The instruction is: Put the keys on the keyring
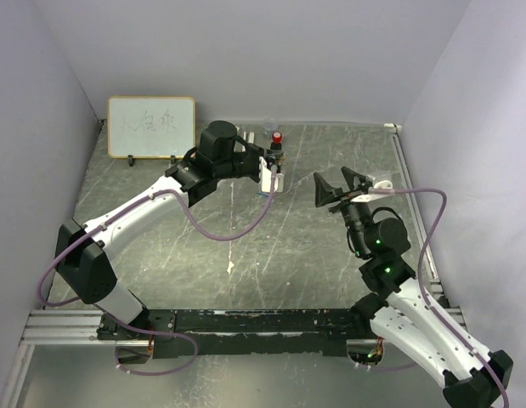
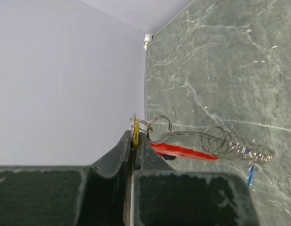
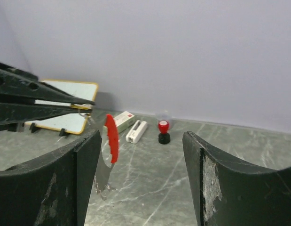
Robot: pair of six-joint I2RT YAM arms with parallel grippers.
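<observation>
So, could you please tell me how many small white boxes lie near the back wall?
2. The white box with a red mark lies just right of the whiteboard; the plain white box lies beside it, left of the red-and-black cylinder. More may be hidden.

We look out between the two dark fingers of the right gripper (image 3: 141,141), spread wide apart with nothing between them. From the left edge, the left gripper (image 3: 89,104) reaches in, its fingers pinched together on a thin gold piece (image 3: 82,107). Below it hangs the keyring (image 3: 111,138), its red tag upright over a blurred silvery tangle. Farther back on the grey-green marbled table (image 3: 154,188) we see a wood-framed whiteboard (image 3: 65,110), a white box (image 3: 122,120) with a red mark, a white oblong object (image 3: 137,131) and a small red-and-black cylinder (image 3: 163,132).
</observation>
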